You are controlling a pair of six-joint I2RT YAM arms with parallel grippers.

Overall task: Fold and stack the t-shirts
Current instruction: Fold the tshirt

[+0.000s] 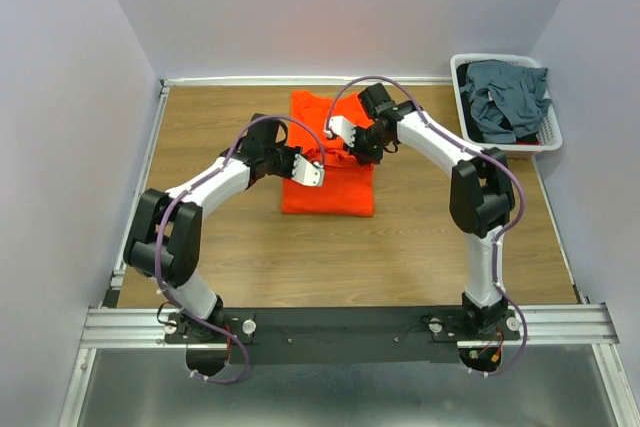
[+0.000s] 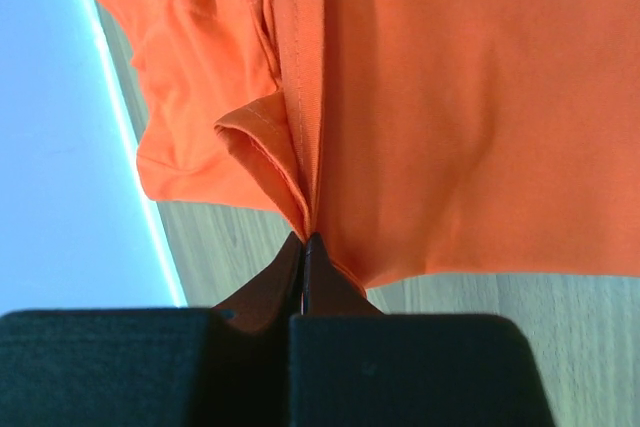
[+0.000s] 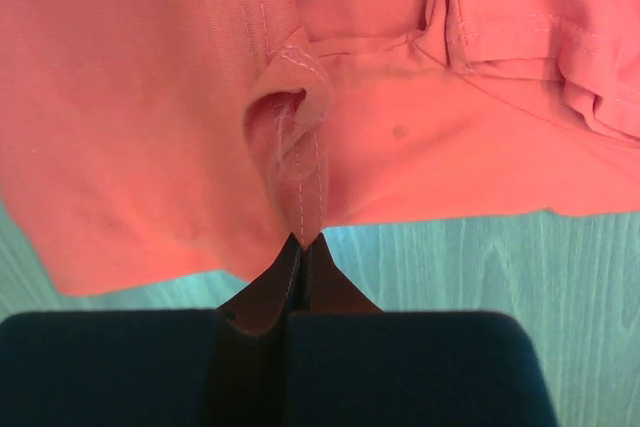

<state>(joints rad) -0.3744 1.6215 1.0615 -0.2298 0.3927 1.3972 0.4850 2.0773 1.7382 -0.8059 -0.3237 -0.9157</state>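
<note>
top view: the orange-red t-shirt point(image 1: 330, 192) lies mid-bench point(image 1: 250, 247) toward the far side, gathered into a rough rectangle with its middle bunched up. the left tool point(image 1: 312, 175) and the right tool point(image 1: 335, 130) both sit over that bunched middle, near each other. the blue-grey t-shirts point(image 1: 505, 97) lie heaped and unfolded in the white basket point(image 1: 553, 135) at the far right corner. no finished stack shows anywhere.

left wrist view: the left tool is clenched on a doubled, stitched edge of the orange-red t-shirt. the cloth is pinched right at the tips and hangs away from them, with bare wood just beneath.

right wrist view: the right tool is likewise clamped tight on a stitched hem, which puckers into a small loop above the tips. the rest of the shirt spreads beyond it.

judgement: the task looks early. the first shirt is mid-fold with both tools holding it, not yet flattened into a neat packet. the basket shirts are untouched, so their folding and all of the stacking are left.
</note>
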